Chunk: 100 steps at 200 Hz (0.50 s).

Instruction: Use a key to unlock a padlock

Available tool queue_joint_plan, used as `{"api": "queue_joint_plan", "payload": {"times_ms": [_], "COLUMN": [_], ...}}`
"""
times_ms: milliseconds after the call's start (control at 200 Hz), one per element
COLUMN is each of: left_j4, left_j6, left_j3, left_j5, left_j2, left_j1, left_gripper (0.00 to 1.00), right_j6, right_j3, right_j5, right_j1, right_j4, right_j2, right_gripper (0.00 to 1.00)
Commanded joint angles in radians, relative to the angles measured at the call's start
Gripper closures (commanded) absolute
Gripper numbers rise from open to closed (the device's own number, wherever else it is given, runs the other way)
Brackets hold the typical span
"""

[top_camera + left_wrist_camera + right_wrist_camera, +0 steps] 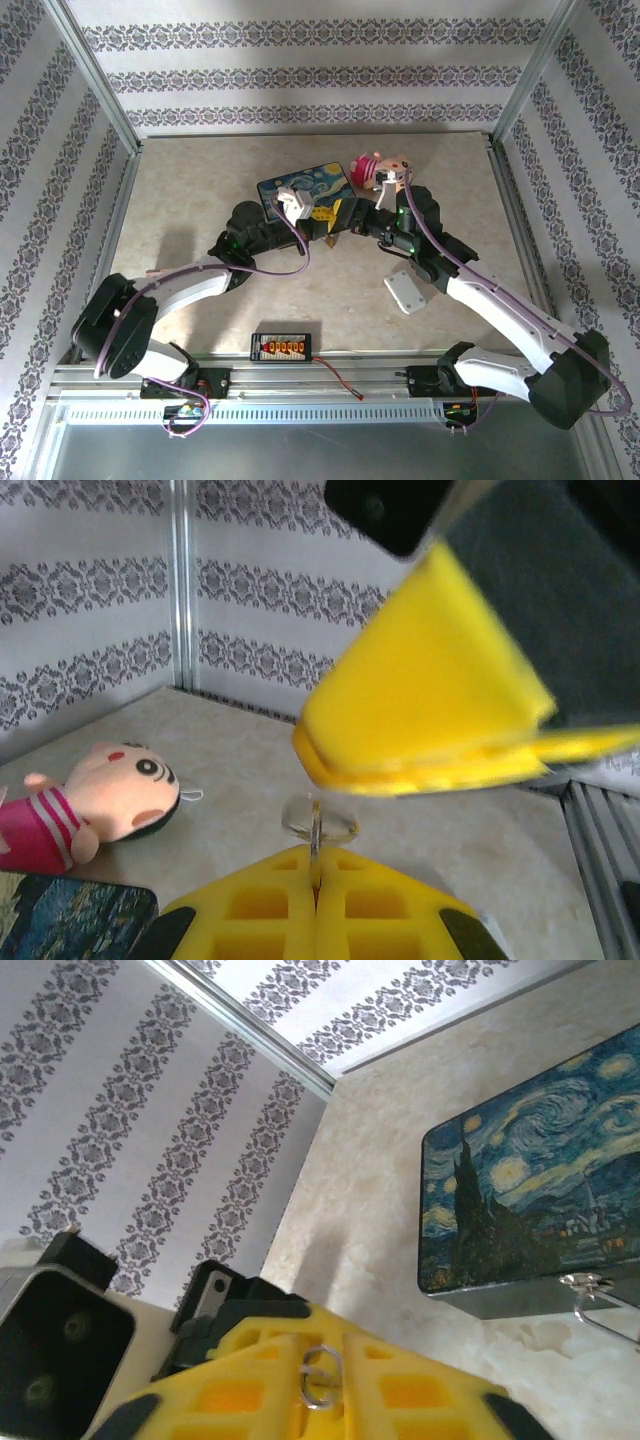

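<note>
Much open table [200, 200] toward every edge; left gripper [316, 868] pinches key [316, 838]; right gripper [325, 1360]: cannot tell.

doll [385, 170] beside painted tin [300, 190] | white block [408, 293] | wired board [283, 347] near edge

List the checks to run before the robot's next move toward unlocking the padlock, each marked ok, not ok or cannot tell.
1. Left tool shut on a thin silvery piece: ok.
2. That piece is the key: cannot tell.
3. Right tool firmly gripping the small metal loop at its fingertips: cannot tell.
4. Silvery piece lined up with a keyhole: cannot tell.
5. Plush doll lying apart from the left tool: ok.
</note>
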Motion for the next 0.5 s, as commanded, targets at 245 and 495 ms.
{"api": "queue_joint_plan", "payload": {"times_ms": [245,495], "left_j4": [-0.739,-1.013], "left_j6": [0.331,0.436], "left_j3": [0.179,0.305], "left_j5": [0.227,0.320], "left_j2": [-0.149,-0.122], "left_j1": [-0.007,-0.007], "left_gripper": [1.00,1.00], "right_j6": [-0.512,-0.679], "right_j3": [0.218,0.272], "right_j5": [-0.251,-0.376], "right_j1": [-0.026,0.020], "right_j4": [-0.372,-0.492], "right_j2": [-0.080,-0.028], "right_gripper": [0.63,0.67]}}
